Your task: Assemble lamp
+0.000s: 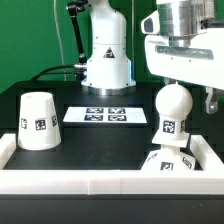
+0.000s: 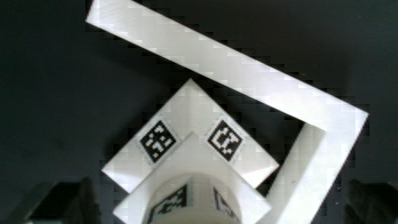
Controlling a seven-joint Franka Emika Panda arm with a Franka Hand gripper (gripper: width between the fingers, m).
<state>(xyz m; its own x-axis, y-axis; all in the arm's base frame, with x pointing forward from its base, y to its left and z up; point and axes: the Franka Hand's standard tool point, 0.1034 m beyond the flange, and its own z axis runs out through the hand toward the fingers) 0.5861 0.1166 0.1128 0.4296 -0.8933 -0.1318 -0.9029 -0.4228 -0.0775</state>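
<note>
White bulb (image 1: 170,112) stands upright on the base (image 1: 167,163); shade (image 1: 37,120) sits well apart on the worktop (image 1: 90,140). My jaws are open.

**Black table with lamp parts inside a white border**

A black table (image 1: 110,140) carries a raised white border wall (image 1: 100,183) along its near edge and sides. A white tapered shade (image 1: 38,120) stands on it, wide end down, toward the exterior view's left. The flat marker board (image 1: 107,115) lies mid-table. The sloped square base (image 1: 166,165) sits toward the exterior view's right, near the border wall.
</note>
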